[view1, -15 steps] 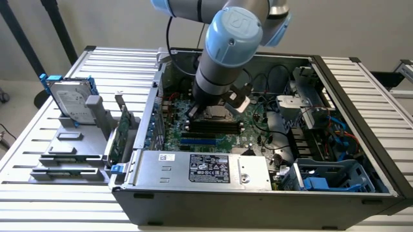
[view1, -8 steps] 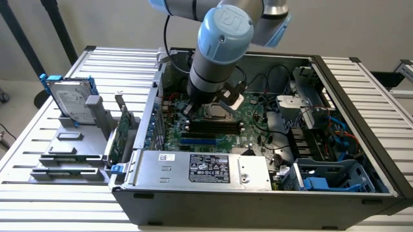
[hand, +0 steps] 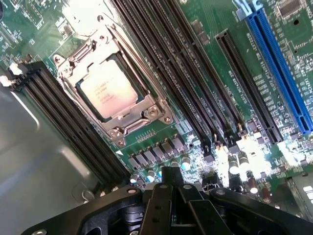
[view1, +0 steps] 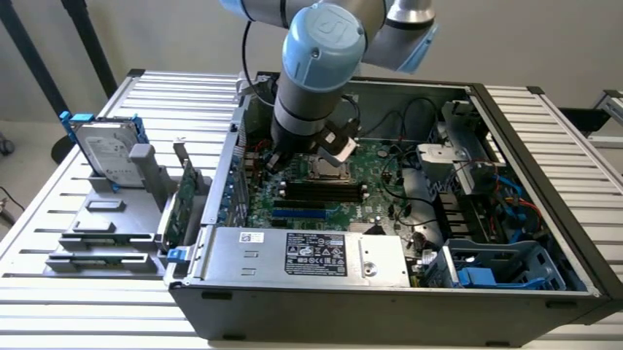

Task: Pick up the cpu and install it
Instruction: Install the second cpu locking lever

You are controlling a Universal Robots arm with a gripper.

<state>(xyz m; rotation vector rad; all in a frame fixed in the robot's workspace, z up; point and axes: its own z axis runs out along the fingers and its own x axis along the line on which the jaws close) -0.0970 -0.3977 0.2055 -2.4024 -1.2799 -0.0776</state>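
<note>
The cpu (hand: 107, 90) is a small square chip with a silver-grey top. It lies flat in its socket on the green motherboard (hand: 205, 19), framed by the metal retention bracket (hand: 146, 115). In the exterior view the cpu (view1: 326, 170) sits just below the arm's wrist, inside the open computer case (view1: 389, 306). My gripper (hand: 172, 174) hovers over the board beside the socket. Its black fingers (hand: 161, 196) are shut together with nothing between them, and they are apart from the chip.
Long black memory slots (hand: 186, 73) and a blue expansion slot (hand: 279, 63) run beside the socket. A silver box with a black label (view1: 311, 255) fills the case's front. A hard drive with blue brackets (view1: 102, 149) stands on a grey rack outside, with a green card (view1: 180, 204) next to it.
</note>
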